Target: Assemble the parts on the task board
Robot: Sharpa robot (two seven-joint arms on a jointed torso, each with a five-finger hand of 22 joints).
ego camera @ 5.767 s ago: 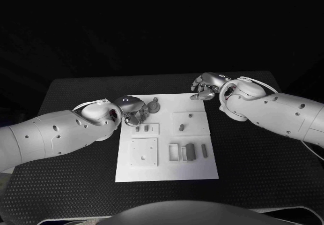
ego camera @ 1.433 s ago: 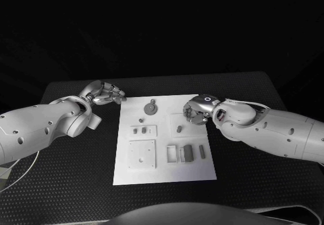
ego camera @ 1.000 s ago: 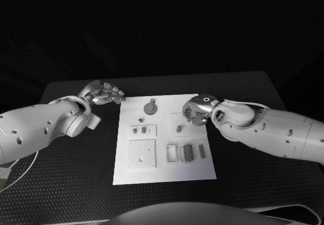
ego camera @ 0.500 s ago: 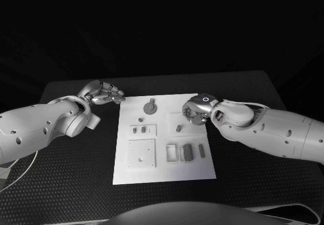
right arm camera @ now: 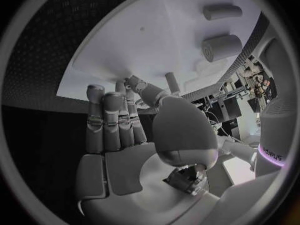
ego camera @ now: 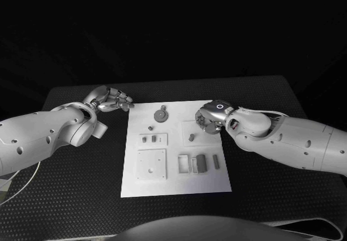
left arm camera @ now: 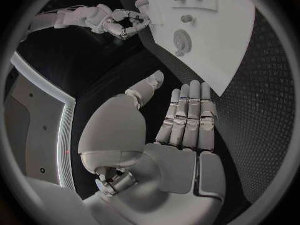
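The head view looks steeply down from above the robot onto the black counter (ego camera: pixel 268 165), far enough to take in the whole task board (ego camera: pixel 177 178) and both arms. The left wrist view sits close behind the left hand (left arm camera: pixel 169 135), facing across the counter toward the task board (left arm camera: pixel 231 45) and the right hand (left arm camera: pixel 125 24) beyond it. The right wrist view sits close behind the right hand (right arm camera: pixel 134 135), facing the task board (right arm camera: pixel 150 40) from very near. All three views share the board
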